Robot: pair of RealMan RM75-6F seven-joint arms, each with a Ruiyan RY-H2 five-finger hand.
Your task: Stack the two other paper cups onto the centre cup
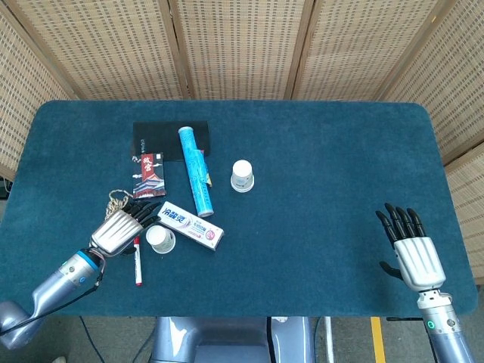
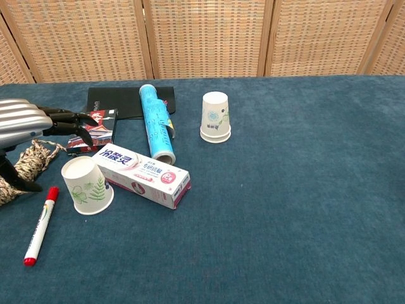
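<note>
A white paper cup with a blue pattern (image 1: 242, 175) (image 2: 216, 116) stands upside down near the table's middle, with a double rim at its base. A second upside-down cup with green leaves (image 1: 160, 239) (image 2: 87, 185) stands at the front left, against a toothpaste box. My left hand (image 1: 121, 225) (image 2: 31, 123) hovers just left of this cup, fingers stretched out towards it and holding nothing. My right hand (image 1: 412, 253) is open, flat, near the front right edge, far from both cups and outside the chest view.
The toothpaste box (image 1: 190, 225) (image 2: 142, 175), a blue tube (image 1: 195, 181), a black booklet (image 1: 162, 136) and a red packet (image 1: 150, 175) crowd the left half. A red marker (image 1: 137, 261) and a rope coil (image 2: 22, 168) lie under my left hand.
</note>
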